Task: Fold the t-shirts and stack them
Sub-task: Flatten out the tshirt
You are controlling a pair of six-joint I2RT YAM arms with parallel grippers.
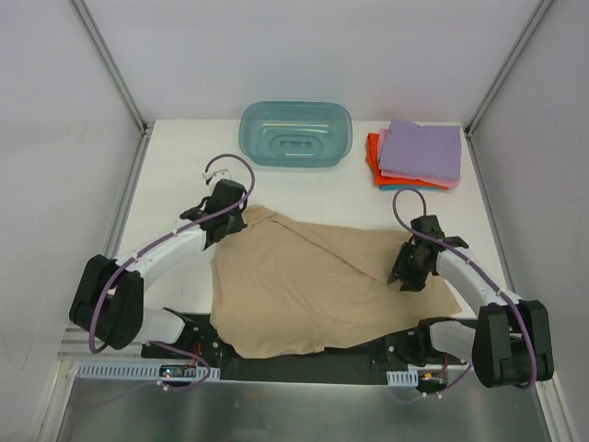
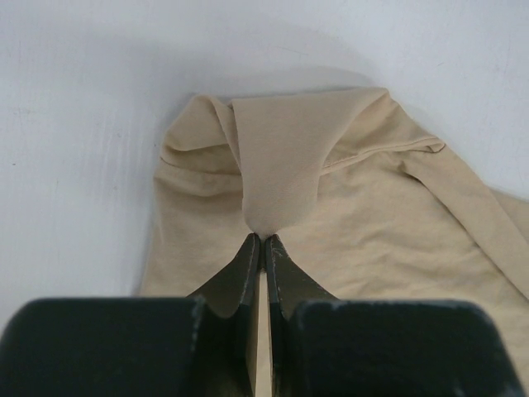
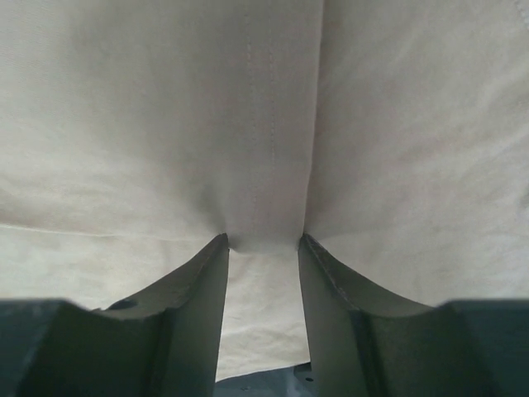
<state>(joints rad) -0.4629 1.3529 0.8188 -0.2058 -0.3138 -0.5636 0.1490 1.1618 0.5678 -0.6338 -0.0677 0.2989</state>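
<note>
A tan-beige t-shirt [image 1: 313,290] lies spread on the table's near middle, partly folded over itself. My left gripper [image 1: 226,217] is at its far left corner, shut on a pinch of the tan cloth [image 2: 277,178]; its jaws meet with the cloth between the tips [image 2: 263,240]. My right gripper [image 1: 410,273] is on the shirt's right part. Its jaws stand apart, and the tips press into the cloth [image 3: 132,124] on either side of a raised ridge with a seam [image 3: 263,245]. Folded shirts [image 1: 419,152] are stacked at the back right, lilac on top, with pink, orange-red and teal under it.
A translucent teal plastic tub [image 1: 296,133] stands at the back centre, left of the stack. Metal frame posts rise at both back corners. The shirt's near edge hangs over the black base plate [image 1: 368,354] between the arm bases.
</note>
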